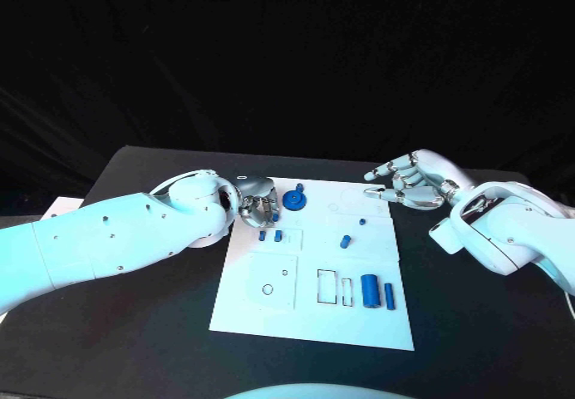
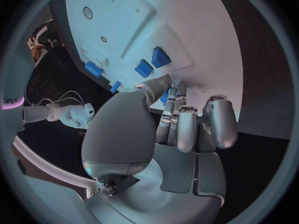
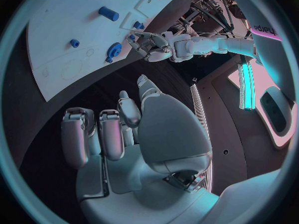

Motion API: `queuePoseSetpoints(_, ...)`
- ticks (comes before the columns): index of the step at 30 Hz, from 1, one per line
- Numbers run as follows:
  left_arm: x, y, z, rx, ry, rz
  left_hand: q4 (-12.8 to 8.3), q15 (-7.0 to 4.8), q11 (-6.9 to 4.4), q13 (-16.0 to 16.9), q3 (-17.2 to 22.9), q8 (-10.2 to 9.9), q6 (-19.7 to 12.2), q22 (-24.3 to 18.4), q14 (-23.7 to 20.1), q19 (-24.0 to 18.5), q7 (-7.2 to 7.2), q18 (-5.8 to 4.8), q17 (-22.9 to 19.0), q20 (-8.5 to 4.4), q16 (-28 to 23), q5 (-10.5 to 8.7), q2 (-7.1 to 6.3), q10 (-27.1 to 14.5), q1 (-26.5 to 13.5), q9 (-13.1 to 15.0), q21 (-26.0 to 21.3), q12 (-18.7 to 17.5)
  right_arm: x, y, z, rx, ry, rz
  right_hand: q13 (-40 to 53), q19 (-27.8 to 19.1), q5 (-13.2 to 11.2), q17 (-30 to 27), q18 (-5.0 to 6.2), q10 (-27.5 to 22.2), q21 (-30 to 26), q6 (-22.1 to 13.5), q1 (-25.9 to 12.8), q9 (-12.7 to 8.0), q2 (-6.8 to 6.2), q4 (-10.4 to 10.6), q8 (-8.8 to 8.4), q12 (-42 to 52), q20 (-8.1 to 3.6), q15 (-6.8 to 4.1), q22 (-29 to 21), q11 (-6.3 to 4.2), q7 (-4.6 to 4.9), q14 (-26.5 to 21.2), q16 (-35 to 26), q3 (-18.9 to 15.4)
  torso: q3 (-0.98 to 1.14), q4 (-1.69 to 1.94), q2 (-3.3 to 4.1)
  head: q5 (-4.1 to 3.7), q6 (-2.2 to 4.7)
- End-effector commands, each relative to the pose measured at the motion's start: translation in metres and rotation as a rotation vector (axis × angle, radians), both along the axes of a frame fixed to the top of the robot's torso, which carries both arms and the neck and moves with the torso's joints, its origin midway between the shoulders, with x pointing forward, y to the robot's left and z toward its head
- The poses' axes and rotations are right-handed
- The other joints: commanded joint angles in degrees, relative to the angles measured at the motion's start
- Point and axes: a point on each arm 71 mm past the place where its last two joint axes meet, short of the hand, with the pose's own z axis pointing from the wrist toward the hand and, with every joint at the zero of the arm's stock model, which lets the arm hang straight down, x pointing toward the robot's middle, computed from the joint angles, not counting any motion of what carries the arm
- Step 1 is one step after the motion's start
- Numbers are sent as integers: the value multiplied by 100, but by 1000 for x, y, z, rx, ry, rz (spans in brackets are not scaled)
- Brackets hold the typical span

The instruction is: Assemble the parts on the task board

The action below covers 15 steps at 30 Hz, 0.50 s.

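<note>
The white task board lies in the middle of the black table. My left hand hovers over the board's far left corner, and its fingertips pinch a small blue part, seen between thumb and fingers as the small blue part. A round blue part lies just beside that hand. Two small blue blocks sit a little nearer, also seen as the blocks. My right hand hangs past the board's far right corner with fingers apart and nothing in them.
Two small blue pieces lie mid-board, and two blue cylinders lie on their sides near the right edge beside outlined slots. Bare black table flanks the board on both sides.
</note>
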Motion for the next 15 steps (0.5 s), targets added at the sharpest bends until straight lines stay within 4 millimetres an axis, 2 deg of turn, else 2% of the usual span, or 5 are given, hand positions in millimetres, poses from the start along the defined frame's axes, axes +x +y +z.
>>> queuePoseSetpoints(1,0,1,-1,10,2,4,15,53,13,-8,3,-22,-48,548,232,182,7,-69,-8,51,-30,-23,11,-46,-64,-12,-41,-28,0,1,-1,-8,1,12,-11,-33,36,592,-19,11,-42,55,42,7,32,-28,-24,3,0,-41,582,-14,4,400,-43,-27,-2,3,1,1,0)
queuePoseSetpoints(5,1,3,1,-3,-15,8,4,73,37,-22,17,-21,-94,539,230,178,36,-66,-14,69,-27,-22,5,-91,-56,-45,-59,-27,1,-1,-2,-18,10,10,-150,-56,41,557,-12,-99,-60,52,73,7,45,-48,-29,-210,-2,-43,554,-16,4,391,-70,-19,-4,-2,-1,1,6)
queuePoseSetpoints(9,1,7,4,-41,-36,17,-14,80,40,-29,39,-20,-119,515,224,168,33,-57,-37,77,-35,-18,8,-108,-32,-65,-100,-23,2,-3,-3,-55,0,11,-1306,-179,38,382,27,-837,-164,75,196,12,113,-97,-36,-1877,-20,-57,406,-39,1,346,-210,47,-5,-7,-2,-12,10)
queuePoseSetpoints(10,2,11,5,-75,-38,28,-29,79,35,-35,63,-23,-153,496,220,159,16,-49,-51,81,-41,-15,10,-119,-12,-84,-135,-21,2,-3,-3,-79,-11,13,-2056,-256,46,200,51,-1245,-231,113,286,18,132,-122,-31,-2917,-31,-74,311,-48,-18,303,-350,111,-2,-9,-2,-14,8)
queuePoseSetpoints(15,4,27,11,-220,-15,87,-68,69,28,-88,126,-19,-262,281,211,50,-25,27,-22,90,-25,-13,-9,-245,18,-152,-504,-11,3,-6,-5,-168,-38,19,-3233,-378,43,-130,92,-1307,-369,265,462,27,49,-93,-41,-4159,-53,-78,138,-39,-8,253,-627,359,1,-2,-3,-40,16)
